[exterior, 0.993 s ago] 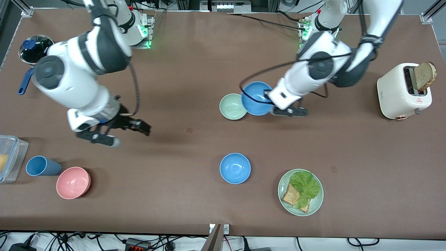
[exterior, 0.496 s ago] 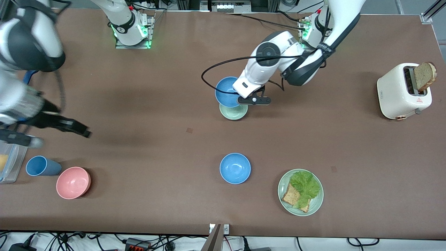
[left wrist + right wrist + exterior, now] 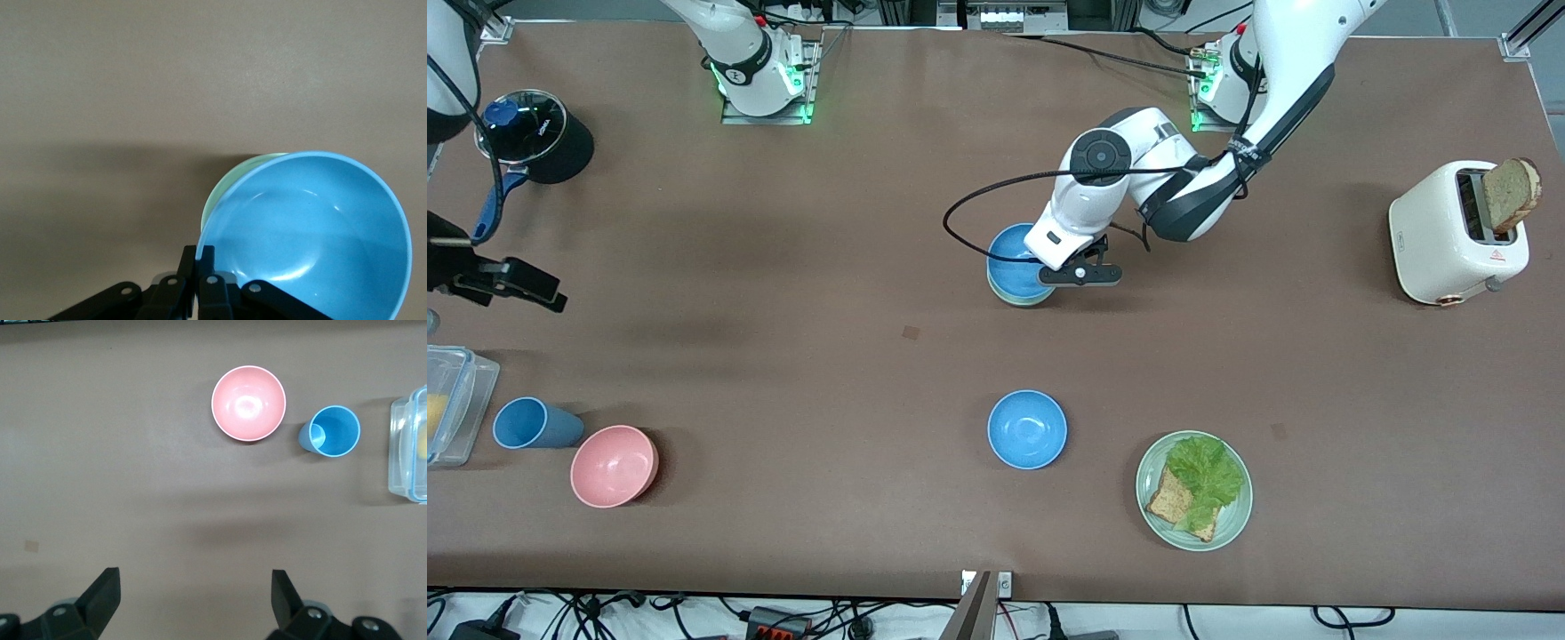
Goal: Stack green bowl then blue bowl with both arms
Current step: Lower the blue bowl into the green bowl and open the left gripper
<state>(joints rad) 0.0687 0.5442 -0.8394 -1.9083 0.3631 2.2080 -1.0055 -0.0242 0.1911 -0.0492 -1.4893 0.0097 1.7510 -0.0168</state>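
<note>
The pale green bowl stands at mid-table. My left gripper is shut on the rim of a sky-blue bowl and holds it just above the green bowl, slightly tilted. In the left wrist view the blue bowl covers most of the green bowl, and the left gripper pinches its rim. A second blue bowl sits alone nearer the front camera. My right gripper is open and empty at the right arm's end of the table; in the right wrist view it is over bare table.
A toaster with bread stands at the left arm's end. A pale green plate holds bread and lettuce. At the right arm's end stand a pink bowl, a blue cup, a clear container and a black pot.
My left gripper carried the blue bowl from beside the green bowl to over it and is still lowering it. My right arm swung away toward its end of the table.
</note>
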